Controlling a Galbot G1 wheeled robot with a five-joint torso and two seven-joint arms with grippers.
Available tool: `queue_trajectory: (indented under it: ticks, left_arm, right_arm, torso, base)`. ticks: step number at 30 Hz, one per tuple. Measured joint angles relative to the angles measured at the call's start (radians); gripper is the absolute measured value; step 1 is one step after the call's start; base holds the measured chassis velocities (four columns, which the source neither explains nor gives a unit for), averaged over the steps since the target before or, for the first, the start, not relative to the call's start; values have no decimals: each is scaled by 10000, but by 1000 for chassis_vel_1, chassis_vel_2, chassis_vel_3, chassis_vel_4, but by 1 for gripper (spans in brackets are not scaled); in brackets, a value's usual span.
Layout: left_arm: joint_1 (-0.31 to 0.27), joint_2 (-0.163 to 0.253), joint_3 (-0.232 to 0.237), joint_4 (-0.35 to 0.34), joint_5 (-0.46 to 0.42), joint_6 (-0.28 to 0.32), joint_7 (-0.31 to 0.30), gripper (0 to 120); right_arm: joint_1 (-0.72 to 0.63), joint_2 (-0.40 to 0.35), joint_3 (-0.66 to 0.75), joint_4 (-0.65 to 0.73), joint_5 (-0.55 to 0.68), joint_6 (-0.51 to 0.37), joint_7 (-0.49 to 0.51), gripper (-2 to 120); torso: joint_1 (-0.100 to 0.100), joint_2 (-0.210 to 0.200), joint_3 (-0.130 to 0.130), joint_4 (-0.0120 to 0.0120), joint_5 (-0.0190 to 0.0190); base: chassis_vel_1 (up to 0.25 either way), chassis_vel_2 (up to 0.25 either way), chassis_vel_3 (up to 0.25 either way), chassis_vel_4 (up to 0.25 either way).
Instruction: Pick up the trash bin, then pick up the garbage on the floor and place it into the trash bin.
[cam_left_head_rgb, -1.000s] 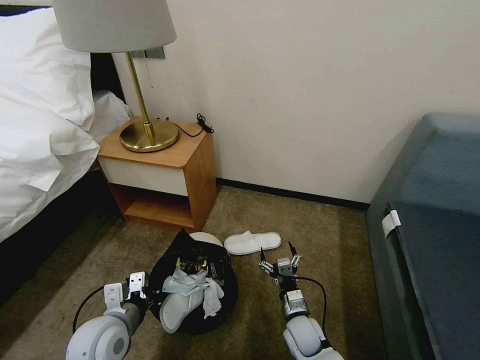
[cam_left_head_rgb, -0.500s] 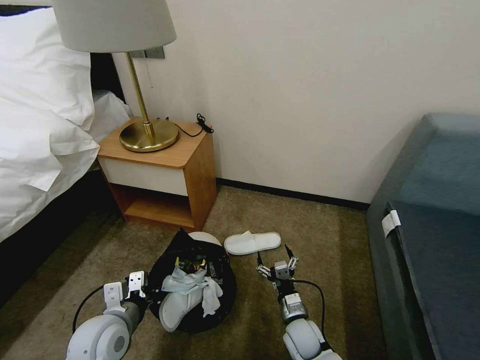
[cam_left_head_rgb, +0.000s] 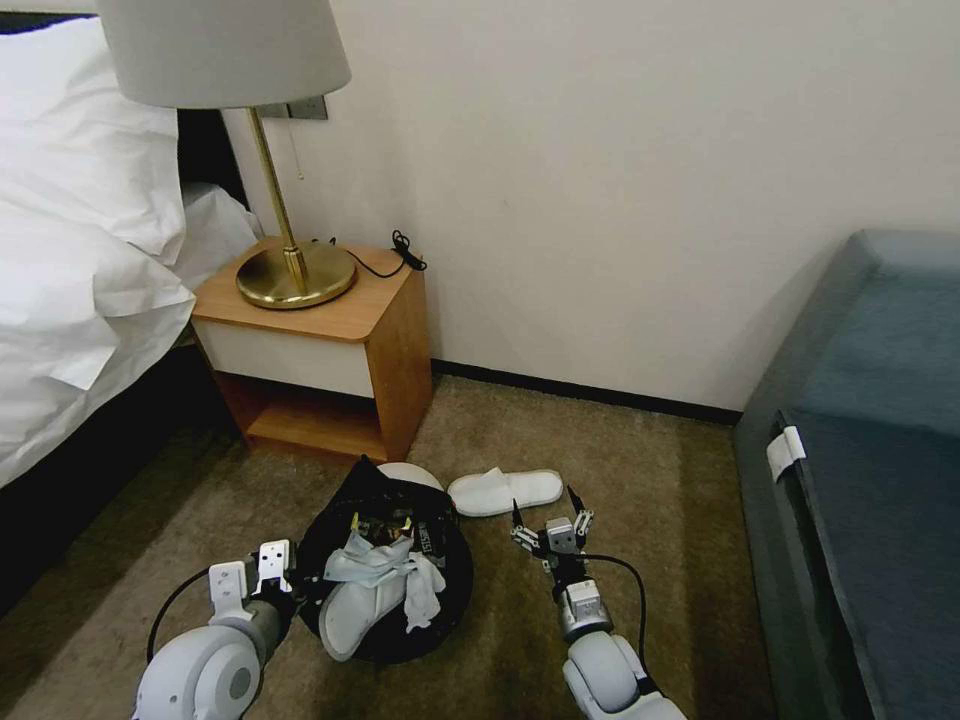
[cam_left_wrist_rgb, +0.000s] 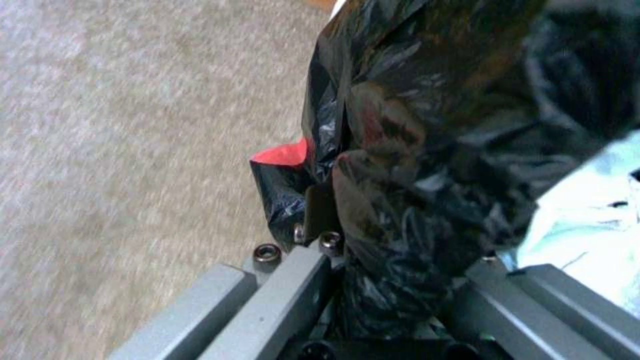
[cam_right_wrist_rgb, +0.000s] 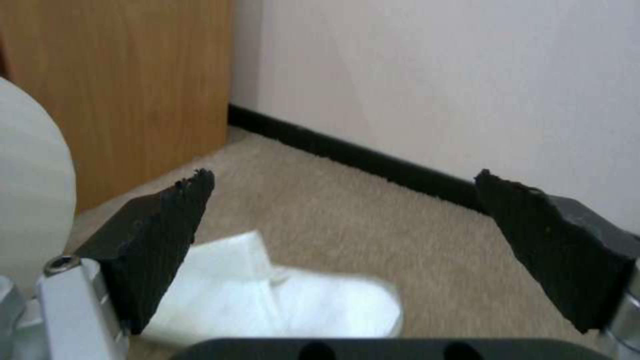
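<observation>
Black plastic lines the bin (cam_left_head_rgb: 385, 575), which you see in the head view held low over the carpet (cam_left_head_rgb: 620, 460) by your left gripper (cam_left_head_rgb: 285, 580) at its near-left rim. One white slipper (cam_left_head_rgb: 362, 608) already pokes out of it, with tissues (cam_left_head_rgb: 400, 570) and a gold wrapper (cam_left_head_rgb: 385, 528) behind. A second slipper (cam_left_head_rgb: 505, 491) lies flat on the carpet just beyond the bin, off to its right. Your right gripper (cam_left_head_rgb: 546, 512) hangs just short of that slipper, tips pointing at it, not touching.

From the left wrist, the jaws are clamped on the bag's crinkled edge (cam_left_wrist_rgb: 400, 190) over the rim, with black film bunched between them; a red scrap (cam_left_wrist_rgb: 288, 152) shows at the fold. The hold looks firm.

From the right wrist, the two black pads (cam_right_wrist_rgb: 163, 227) stand wide apart with nothing between them. The slipper (cam_right_wrist_rgb: 280, 295) lies below and ahead, its heel end nearer the gripper, the nightstand's side (cam_right_wrist_rgb: 127, 80) and the baseboard (cam_right_wrist_rgb: 360, 160) behind.

You are, I judge, on the approach to the last visible piece of litter. The next move calls for lowering the right gripper until the pads straddle the slipper across its narrow width, near the strap, then closing. Keep the bin level meanwhile; it looks nearly full, so the drop will need room beside the first slipper.
</observation>
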Motion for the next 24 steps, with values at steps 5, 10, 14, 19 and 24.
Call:
queue_trajectory:
  ticks: [5, 10, 14, 19, 24]
  left_arm:
    - [-11, -2, -5, 13, 29, -2, 2, 0]
    - [-20, -12, -7, 15, 38, -2, 2, 0]
    - [-26, -11, -19, 15, 38, -2, 0, 0]
    - [18, -61, -33, -7, 85, -2, -4, 0]
    - [-195, 21, 140, 35, 62, -2, -8, 0]
  right_arm:
    - [22, -17, 25, -66, -68, 128, -92, 100]
    - [28, -17, 16, -85, -107, 172, -137, 100]
    - [55, -69, -43, -84, -107, 174, -148, 100]
    - [541, -654, -572, -103, 104, 108, -241, 100]
    - [1220, -1828, -1214, -185, 502, -334, -742, 100]
  torso:
    - [1, 0, 0, 1, 1]
    - [0, 1, -3, 3, 1]
    - [0, 1, -3, 3, 1]
    - [-1, 1, -2, 2, 3]
    - [0, 1, -2, 1, 6]
  base:
    - [-83, 93, 71, -80]
    - [0, 0, 0, 0]
    - [0, 0, 0, 0]
    - [0, 0, 0, 0]
    - [0, 0, 0, 0]
